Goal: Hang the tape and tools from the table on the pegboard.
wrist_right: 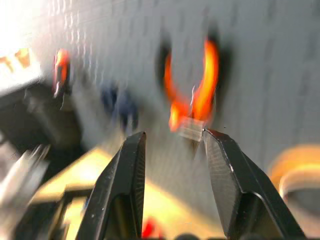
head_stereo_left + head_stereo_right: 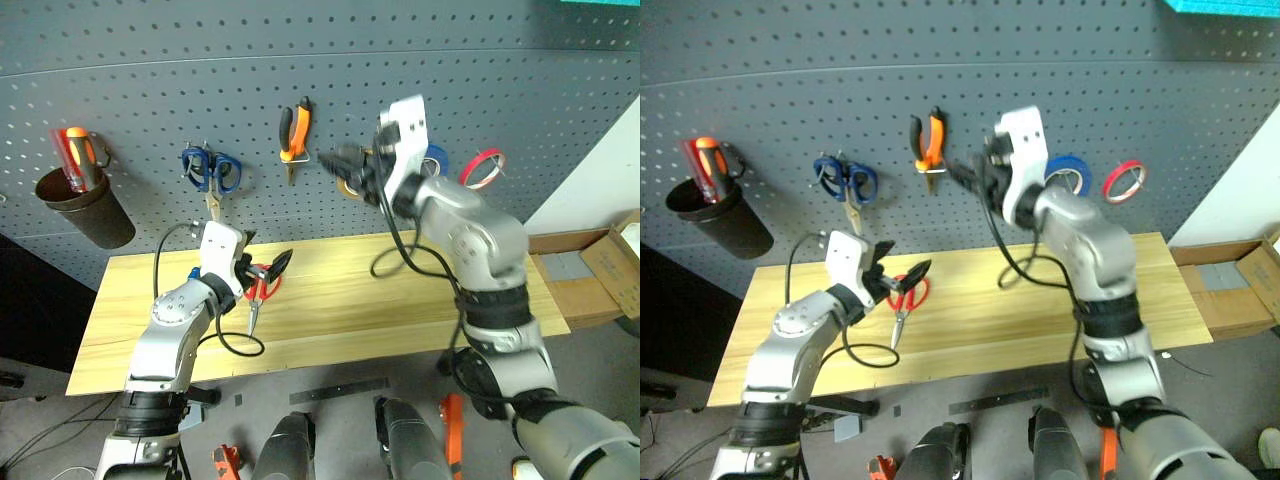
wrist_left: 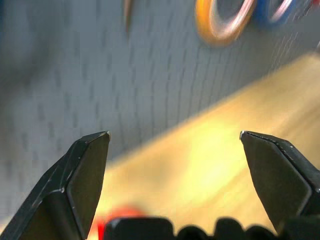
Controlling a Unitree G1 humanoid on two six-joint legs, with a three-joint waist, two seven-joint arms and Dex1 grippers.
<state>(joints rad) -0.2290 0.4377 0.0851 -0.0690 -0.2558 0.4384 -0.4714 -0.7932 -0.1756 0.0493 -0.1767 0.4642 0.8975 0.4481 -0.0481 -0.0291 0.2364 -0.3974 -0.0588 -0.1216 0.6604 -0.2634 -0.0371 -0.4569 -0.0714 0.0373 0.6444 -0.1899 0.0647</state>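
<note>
Red-handled scissors (image 2: 262,285) remain on the table (image 2: 330,310). My left gripper (image 2: 268,268) hovers spread just above them; right gripper (image 2: 965,175), parted, empty. Next: descend, pinch.

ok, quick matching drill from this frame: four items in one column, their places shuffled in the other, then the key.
Items:
1. red-handled scissors
2. pliers
3. red tape
4. blue-handled scissors

Places:
A. on the pegboard, far right
B. lying on the table
C. on the pegboard, left of the pliers
D. on the pegboard, ahead of the right gripper

Pairs: 1-B, 2-D, 3-A, 4-C
</note>
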